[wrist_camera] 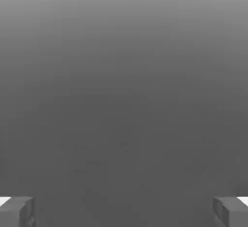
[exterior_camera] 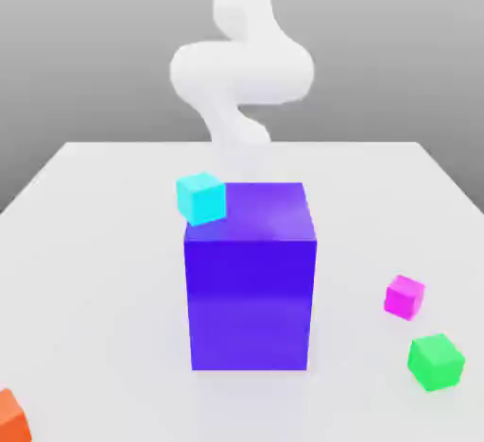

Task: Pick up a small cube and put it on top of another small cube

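Unlabelled cyan cube (exterior_camera: 200, 196) on top of block (exterior_camera: 250, 280).

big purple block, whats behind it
The white arm rises behind the big purple block; a cyan cube sits on its upper corner. The table right behind it is covered.

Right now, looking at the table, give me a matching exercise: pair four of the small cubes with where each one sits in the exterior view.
Things:
1. small cyan cube
2. small magenta cube
3. small green cube
4. small orange cube

Places:
A. at the bottom left corner, cut off by the frame
B. by the top left corner of the large blue block
C. nearest the bottom right corner
D. right of the block, just above the green one

Pairs: 1-B, 2-D, 3-C, 4-A
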### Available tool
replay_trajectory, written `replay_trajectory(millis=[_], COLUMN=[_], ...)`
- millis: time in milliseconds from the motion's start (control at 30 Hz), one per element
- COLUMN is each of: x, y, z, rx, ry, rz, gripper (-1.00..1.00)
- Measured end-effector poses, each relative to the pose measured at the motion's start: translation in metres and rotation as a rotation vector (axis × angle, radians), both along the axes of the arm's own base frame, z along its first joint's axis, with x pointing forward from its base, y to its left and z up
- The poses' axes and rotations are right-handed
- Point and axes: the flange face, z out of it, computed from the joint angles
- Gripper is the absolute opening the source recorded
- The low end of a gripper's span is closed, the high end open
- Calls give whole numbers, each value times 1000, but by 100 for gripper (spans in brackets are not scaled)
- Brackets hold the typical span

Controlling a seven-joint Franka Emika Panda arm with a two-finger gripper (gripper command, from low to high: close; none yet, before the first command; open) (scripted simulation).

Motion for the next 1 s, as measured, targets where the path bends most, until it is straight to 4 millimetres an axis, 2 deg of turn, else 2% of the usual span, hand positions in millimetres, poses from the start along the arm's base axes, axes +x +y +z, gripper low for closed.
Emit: replay_trajectory(millis=[67, 133, 200, 300, 367, 433, 533, 600, 667, 700, 1000], x=[21, 33, 37, 29, 14, -9, -54, -95, -125, -129, -133], y=[34, 67, 98, 141, 167, 191, 217, 234, 238, 238, 236], z=[-49, -99, -149, -224, -274, -325, -392, -430, -461, -470, -532], rx=[-38, -74, -108, -158, -190, -223, -266, -297, -315, -314, -313], ry=[71, 139, 205, 303, 369, 438, 537, 598, 649, 659, 672], rz=[69, 138, 210, 321, 401, 486, 611, 715, 781, 787, 789], gripper=[0, 0, 0, 0, 0, 0, 0, 0, 0, 0, 0])
